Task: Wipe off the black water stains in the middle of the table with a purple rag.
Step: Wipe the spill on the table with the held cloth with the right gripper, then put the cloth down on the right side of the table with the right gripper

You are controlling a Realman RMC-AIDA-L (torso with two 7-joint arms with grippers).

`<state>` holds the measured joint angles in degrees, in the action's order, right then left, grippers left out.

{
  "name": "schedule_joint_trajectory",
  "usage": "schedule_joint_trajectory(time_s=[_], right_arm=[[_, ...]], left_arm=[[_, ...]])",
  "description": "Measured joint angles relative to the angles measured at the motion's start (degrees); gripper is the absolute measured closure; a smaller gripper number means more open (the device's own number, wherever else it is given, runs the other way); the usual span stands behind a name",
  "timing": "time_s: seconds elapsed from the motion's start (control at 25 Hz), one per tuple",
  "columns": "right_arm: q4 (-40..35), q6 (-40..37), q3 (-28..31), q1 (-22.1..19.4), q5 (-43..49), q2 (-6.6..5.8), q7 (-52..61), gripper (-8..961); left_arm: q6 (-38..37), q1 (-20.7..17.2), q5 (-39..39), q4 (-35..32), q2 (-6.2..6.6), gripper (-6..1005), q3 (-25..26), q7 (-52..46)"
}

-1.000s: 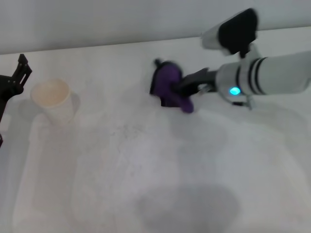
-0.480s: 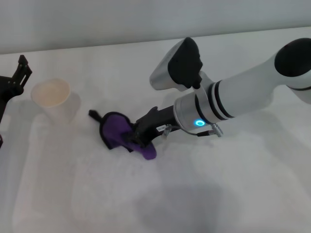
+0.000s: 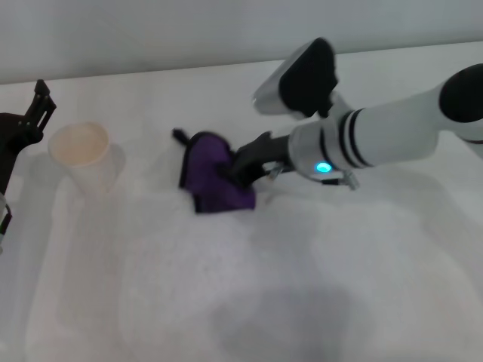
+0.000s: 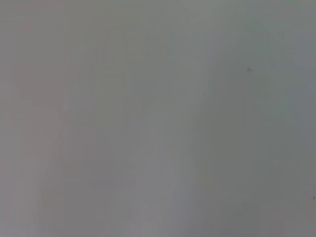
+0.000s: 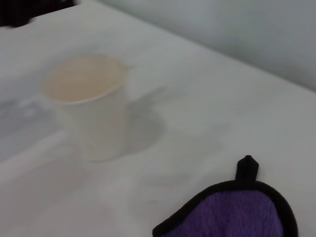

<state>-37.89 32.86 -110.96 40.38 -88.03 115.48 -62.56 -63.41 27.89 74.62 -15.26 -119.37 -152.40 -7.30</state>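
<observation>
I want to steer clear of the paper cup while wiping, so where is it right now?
In the head view the paper cup stands upright on the table at the robot's left, apart from the purple rag under the right gripper, near the parked left gripper.

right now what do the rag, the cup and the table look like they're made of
Rag: soft purple cloth, likely fleece or microfibre, with fuzzy matte pile and sewn black trim with a loop; the right gripper presses it on the table. Cup: probably thin paper or plastic, pale cream, matte, thin rim. Table: hard smooth white top, matte with faint grey smudges, perhaps laminate. The left gripper sits parked beside the cup.
</observation>
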Motion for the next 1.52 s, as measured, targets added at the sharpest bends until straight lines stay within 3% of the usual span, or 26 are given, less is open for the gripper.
schedule_joint_trajectory(time_s=[0.12,0.24,0.28,0.32,0.52,0.72,0.88,1.04,1.24,1.52], right_arm=[[2.03,-0.77,4.52,-0.36,1.70,-0.29,0.00,779],[3.21,-0.33,12.18,-1.89,6.21,-0.43,0.07,773],[2.80,0.58,17.34,-3.58,9.18,-0.56,0.06,771],[2.80,0.58,17.34,-3.58,9.18,-0.56,0.06,769],[-2.06,7.91,30.00,-8.36,15.52,-0.91,-0.64,760],[-7.57,16.88,37.97,-13.19,16.08,-1.29,-2.26,750],[-9.76,23.94,40.40,-15.42,16.12,-2.14,-2.78,743],[-10.67,28.01,40.90,-16.84,16.49,-1.89,-4.03,735],[-10.50,27.69,40.89,-17.59,17.67,-1.02,-6.41,726],[-10.63,28.38,40.50,-17.89,18.14,-0.85,-9.85,713]], left_arm=[[-0.03,0.07,0.00,-0.02,0.01,107,0.00,0.00],[-0.05,0.28,0.00,-0.04,0.05,108,0.00,0.00],[-0.06,0.35,0.00,-0.04,0.10,108,0.00,0.00],[-0.05,0.38,0.00,-0.04,0.14,108,0.09,0.00],[-0.12,0.07,0.00,-0.03,0.08,108,1.57,0.00],[-0.14,-0.31,0.00,0.03,0.04,109,2.18,-2.20],[-0.15,-0.31,0.01,0.41,0.12,109,2.91,-4.33],[-0.12,-0.83,0.08,0.42,0.07,109,5.07,-4.48],[-0.10,-1.00,0.09,0.11,0.02,107,5.86,-4.51],[-0.05,-1.00,0.09,0.05,0.01,108,5.89,-4.54]])
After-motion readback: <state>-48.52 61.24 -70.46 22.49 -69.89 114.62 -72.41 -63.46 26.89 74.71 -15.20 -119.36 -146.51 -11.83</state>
